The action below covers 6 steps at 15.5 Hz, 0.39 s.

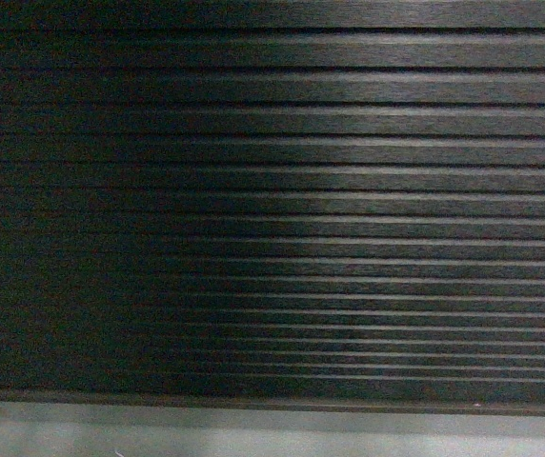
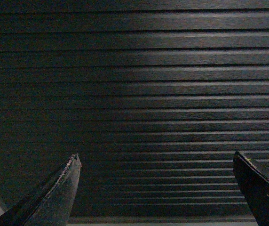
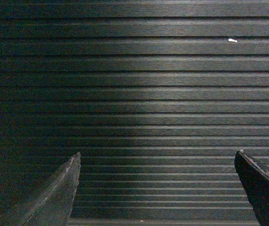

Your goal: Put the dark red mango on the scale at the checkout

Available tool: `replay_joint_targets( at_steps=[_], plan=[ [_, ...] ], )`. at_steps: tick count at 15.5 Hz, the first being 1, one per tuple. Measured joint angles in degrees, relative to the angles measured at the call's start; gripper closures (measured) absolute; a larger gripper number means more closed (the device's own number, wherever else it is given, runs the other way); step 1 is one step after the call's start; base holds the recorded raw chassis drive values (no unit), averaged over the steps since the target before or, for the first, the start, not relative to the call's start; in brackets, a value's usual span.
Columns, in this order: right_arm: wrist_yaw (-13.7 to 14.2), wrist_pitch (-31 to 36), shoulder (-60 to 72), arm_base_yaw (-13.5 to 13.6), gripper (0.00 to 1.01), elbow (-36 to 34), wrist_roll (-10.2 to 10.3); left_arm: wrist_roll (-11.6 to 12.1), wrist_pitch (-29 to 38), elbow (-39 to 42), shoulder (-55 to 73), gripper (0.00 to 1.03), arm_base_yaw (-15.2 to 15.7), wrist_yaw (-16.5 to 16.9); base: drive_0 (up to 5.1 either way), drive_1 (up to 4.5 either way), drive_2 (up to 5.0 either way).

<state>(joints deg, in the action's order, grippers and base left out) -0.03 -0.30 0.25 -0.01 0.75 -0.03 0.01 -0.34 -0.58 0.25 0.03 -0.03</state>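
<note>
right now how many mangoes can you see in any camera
0. All three views face only the checkout ribbed front panel; the open left gripper and right gripper hold nothing. Mangoes may sit out of view.

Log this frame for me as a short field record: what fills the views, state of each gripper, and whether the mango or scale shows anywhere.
scene: ribbed front panel of the checkout fills all three views
floor: pale strip along the bottom of the head view
left gripper: open, empty, facing the panel
right gripper: open, empty, facing the panel
mark: small white fleck on the panel, right wrist view
dark red mango: not in view
scale: not in view
</note>
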Motion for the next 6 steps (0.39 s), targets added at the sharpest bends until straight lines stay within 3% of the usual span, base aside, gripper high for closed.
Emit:
replay_joint_targets(
  at_steps=[6],
  plan=[
    [0.00, 0.00, 0.00, 0.00, 0.03, 0.00, 0.00, 0.00, 0.00, 0.00, 0.00, 0.05, 0.00, 0.00, 0.0, 0.00, 0.0]
  ],
)
